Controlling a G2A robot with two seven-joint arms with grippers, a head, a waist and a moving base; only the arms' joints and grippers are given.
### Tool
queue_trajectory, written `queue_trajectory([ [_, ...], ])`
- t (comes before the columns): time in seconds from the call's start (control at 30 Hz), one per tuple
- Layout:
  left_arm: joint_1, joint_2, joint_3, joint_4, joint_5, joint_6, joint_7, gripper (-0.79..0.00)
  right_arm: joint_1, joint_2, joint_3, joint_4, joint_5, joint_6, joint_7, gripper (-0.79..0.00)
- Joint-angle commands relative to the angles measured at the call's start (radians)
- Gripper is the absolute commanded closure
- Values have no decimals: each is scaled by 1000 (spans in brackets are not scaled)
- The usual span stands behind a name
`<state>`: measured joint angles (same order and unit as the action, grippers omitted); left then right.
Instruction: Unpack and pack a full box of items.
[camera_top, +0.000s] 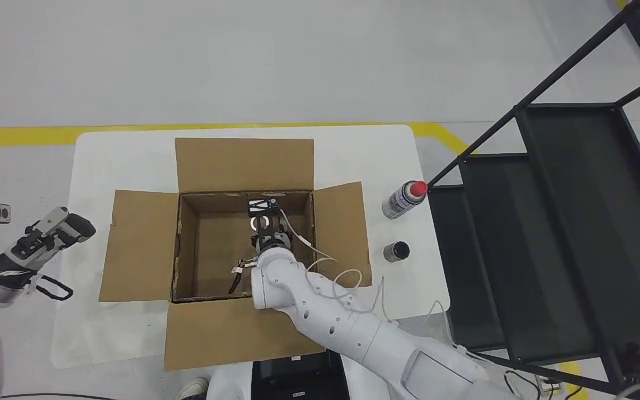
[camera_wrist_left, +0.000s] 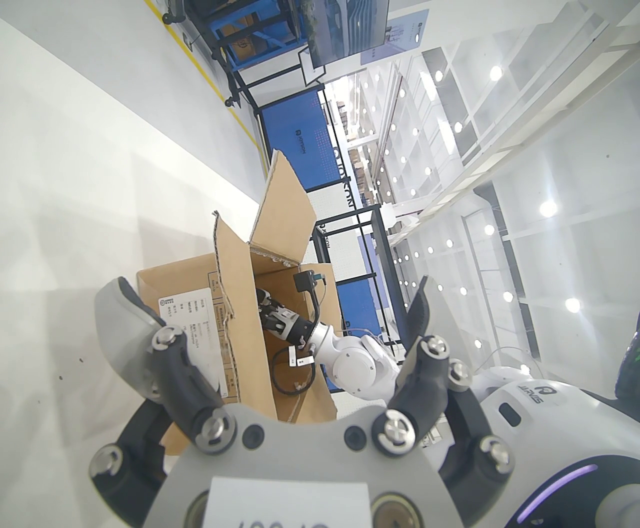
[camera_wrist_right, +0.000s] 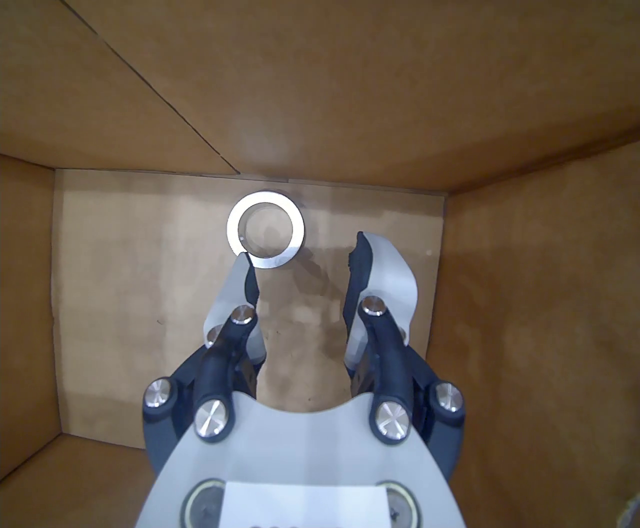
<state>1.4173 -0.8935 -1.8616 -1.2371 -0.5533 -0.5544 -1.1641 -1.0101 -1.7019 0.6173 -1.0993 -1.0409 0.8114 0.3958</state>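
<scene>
An open cardboard box (camera_top: 205, 255) stands on the white table (camera_top: 120, 160) with its flaps folded out. My right gripper (camera_wrist_right: 302, 250) is down inside it, open, just above the box floor. A silver metal ring (camera_wrist_right: 265, 230) lies flat on that floor close to the far wall, and one fingertip (camera_wrist_right: 247, 260) overlaps its rim while the other is off to the side. My right gripper only partly hides the ring from above. My left gripper (camera_top: 48, 235) hangs open and holds nothing, off the table's left edge, facing the box (camera_wrist_left: 170, 285).
A spray can with a red cap (camera_top: 405, 198) lies on the table right of the box, and a small dark can (camera_top: 396, 251) stands just in front of it. A black metal shelf frame (camera_top: 540, 230) rises at the right.
</scene>
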Motion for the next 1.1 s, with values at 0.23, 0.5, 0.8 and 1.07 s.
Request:
queue_trajectory([
  [0.23, 0, 0, 0, 0, 0, 0, 0, -785, 14, -42, 12, 78, 41, 12, -78, -425],
  [0.5, 0, 0, 0, 0, 0, 0, 0, -785, 36, -77, 21, 158, 74, 4, -130, -339],
  [0.8, 0, 0, 0, 0, 0, 0, 0, -785, 62, -115, 34, 247, 110, -3, -183, -348],
  [1.07, 0, 0, 0, 0, 0, 0, 0, -785, 89, -148, 41, 321, 138, -29, -216, -83],
])
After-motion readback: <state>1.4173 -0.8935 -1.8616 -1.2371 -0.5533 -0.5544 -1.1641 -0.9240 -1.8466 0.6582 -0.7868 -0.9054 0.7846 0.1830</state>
